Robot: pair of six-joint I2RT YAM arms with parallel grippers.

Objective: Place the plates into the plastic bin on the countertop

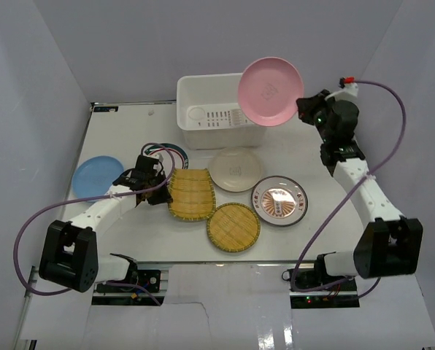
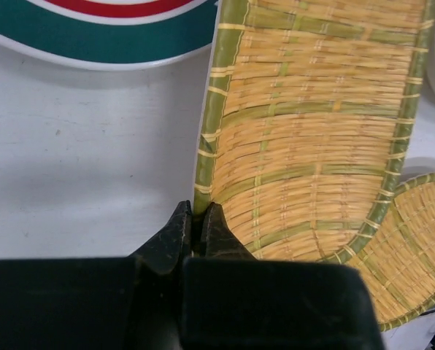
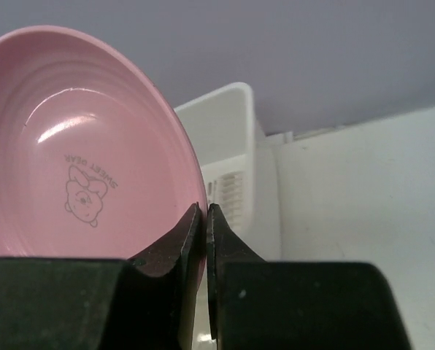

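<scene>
The pink plate [image 1: 270, 91] looks light, stiff and slick, so it is best nipped at the rim. It hangs tilted at one o'clock, over the right end of the plastic bin [image 1: 182, 102], with the right gripper [image 3: 205, 213] pinching its rim. Near the middle of the countertop [image 1: 122, 138], the left gripper [image 2: 195, 213] is clamped on the nine-o'clock edge of a bamboo plate [image 2: 312, 131].

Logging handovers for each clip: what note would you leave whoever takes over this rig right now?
Right claw: shut on the pink plate at its rim, holding it in the air by the right end of the white plastic bin.
Left claw: shut on the rim of the rear bamboo plate, which overlaps the front bamboo plate.
On the countertop: blue plate, teal-rimmed plate, cream plate, sunburst plate.
Done: no plate seen in the bin.
Left: all seven.
</scene>
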